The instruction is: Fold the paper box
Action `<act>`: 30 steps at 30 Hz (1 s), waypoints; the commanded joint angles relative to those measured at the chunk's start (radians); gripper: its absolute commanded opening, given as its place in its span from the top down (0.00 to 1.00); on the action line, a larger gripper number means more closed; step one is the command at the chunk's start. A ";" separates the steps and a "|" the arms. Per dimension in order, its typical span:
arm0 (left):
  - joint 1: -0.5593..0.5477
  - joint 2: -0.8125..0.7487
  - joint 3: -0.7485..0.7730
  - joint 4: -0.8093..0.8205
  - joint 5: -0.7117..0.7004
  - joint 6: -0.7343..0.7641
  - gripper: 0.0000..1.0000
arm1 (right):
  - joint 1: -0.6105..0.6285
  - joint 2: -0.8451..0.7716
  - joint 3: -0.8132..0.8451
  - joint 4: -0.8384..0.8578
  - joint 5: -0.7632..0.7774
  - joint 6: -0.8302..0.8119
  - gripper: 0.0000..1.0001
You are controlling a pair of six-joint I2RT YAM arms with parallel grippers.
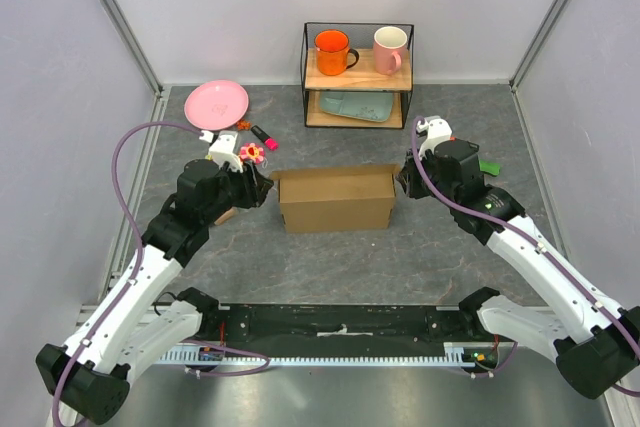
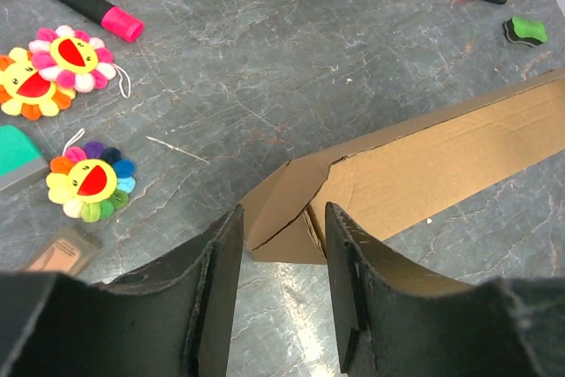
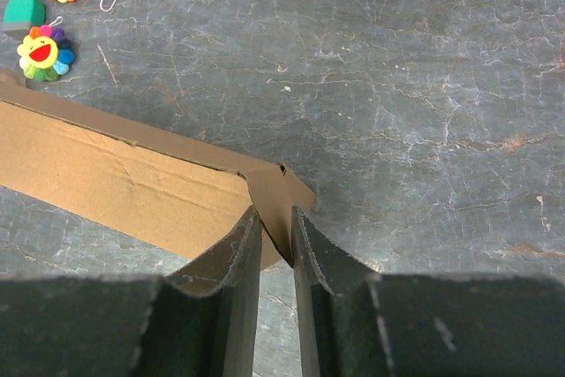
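The paper box [image 1: 336, 202] is found mid-counter [image 1: 330, 267], laid lengthwise from 9 to 3 o'clock. At the 9 o'clock end, its folded flap is between the left hand's closing fingers. At 3 o'clock, the flap's corner is between the right hand's closing fingers. Farther off, a pink plate [image 1: 216, 103] is spotted at 11 o'clock, and a wire shelf [image 1: 358, 82] carrying two mugs at 12.

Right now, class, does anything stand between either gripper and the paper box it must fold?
Nothing visible does. The left gripper straddles the left end flap of the paper box, and the right gripper is closing on the right end flap.
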 commanded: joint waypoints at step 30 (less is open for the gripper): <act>0.004 0.031 -0.016 0.044 0.079 0.107 0.96 | 0.009 0.077 0.124 -0.043 -0.043 0.200 0.99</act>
